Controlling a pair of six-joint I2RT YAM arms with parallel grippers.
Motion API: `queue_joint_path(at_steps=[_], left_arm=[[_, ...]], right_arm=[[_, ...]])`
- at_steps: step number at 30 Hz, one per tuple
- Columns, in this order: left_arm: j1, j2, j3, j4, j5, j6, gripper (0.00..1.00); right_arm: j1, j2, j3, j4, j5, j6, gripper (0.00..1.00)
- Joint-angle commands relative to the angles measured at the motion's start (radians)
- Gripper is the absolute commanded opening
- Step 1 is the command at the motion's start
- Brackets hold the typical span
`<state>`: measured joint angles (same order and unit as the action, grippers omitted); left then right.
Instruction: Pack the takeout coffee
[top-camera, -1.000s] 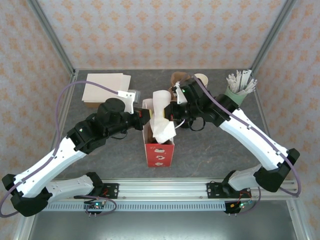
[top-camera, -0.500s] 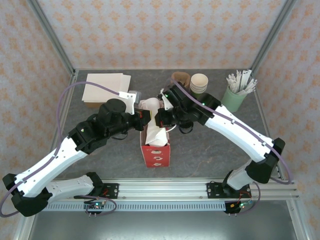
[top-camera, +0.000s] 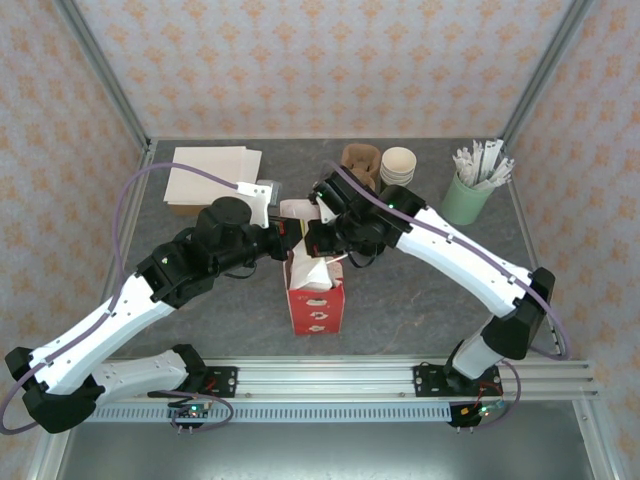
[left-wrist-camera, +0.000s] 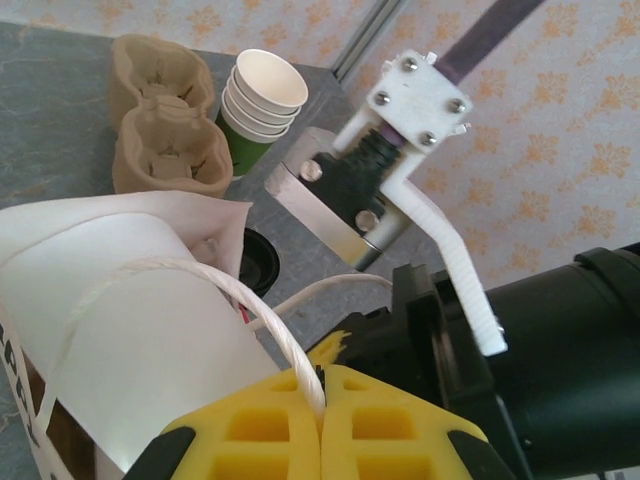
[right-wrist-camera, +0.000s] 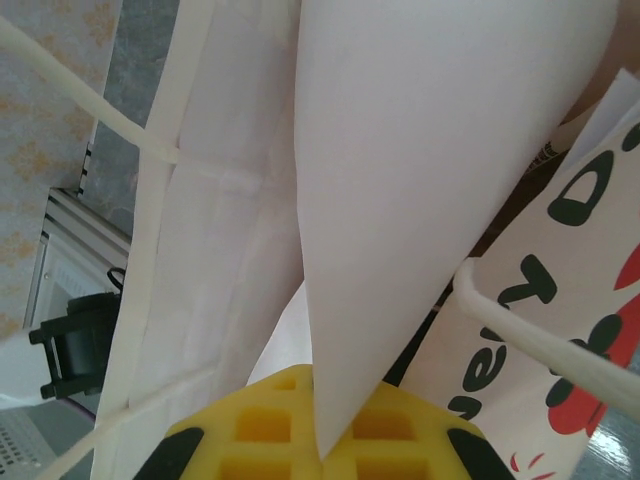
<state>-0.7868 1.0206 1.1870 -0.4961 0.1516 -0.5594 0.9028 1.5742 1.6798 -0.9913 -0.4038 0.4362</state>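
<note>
A red-and-white paper bag (top-camera: 318, 302) stands at the table's middle between both arms. My left gripper (top-camera: 287, 238) (left-wrist-camera: 322, 378) is shut on the bag's white string handle (left-wrist-camera: 190, 273), which runs down between the yellow pads. My right gripper (top-camera: 320, 240) (right-wrist-camera: 320, 405) is shut on a white paper packet in the bag (right-wrist-camera: 430, 150), its edge pinched between the pads. A round black lid (left-wrist-camera: 258, 265), which looks like the takeout coffee's top, peeps past the bag's paper edge. Whether it sits in the bag or behind it I cannot tell.
A stack of lidless green cups (top-camera: 397, 166) (left-wrist-camera: 258, 108) and a brown pulp cup carrier (top-camera: 358, 160) (left-wrist-camera: 160, 120) stand at the back. A pale green holder of white sticks (top-camera: 470, 192) is back right. Flat tan sheets (top-camera: 210, 175) lie back left.
My right arm has swung left and down over the bag's mouth, taking the white paper packet with it. The cups behind it have come into fuller view. The left arm has stayed put.
</note>
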Motion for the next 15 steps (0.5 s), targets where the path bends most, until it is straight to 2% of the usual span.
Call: queue_joint_path(at_steps=[1,6,9,12,15], left_arm=[[-0.007,-0.011,-0.012,0.045,0.011,-0.019,0.00],[-0.008,-0.016,-0.015,0.044,0.009,-0.019,0.00],[-0.007,-0.016,-0.015,0.046,0.010,-0.020,0.00],[-0.008,-0.013,-0.012,0.047,0.011,-0.020,0.00],[-0.008,-0.011,-0.011,0.044,0.010,-0.019,0.00]], right_arm=[[0.005,0.034,0.022,0.052,0.035,0.073,0.00],[0.005,0.072,0.028,0.024,0.055,0.093,0.02],[0.007,0.089,0.026,0.015,0.048,0.093,0.06],[0.007,0.087,0.043,-0.005,0.069,0.078,0.15],[0.007,0.054,0.056,0.002,0.098,0.071,0.31]])
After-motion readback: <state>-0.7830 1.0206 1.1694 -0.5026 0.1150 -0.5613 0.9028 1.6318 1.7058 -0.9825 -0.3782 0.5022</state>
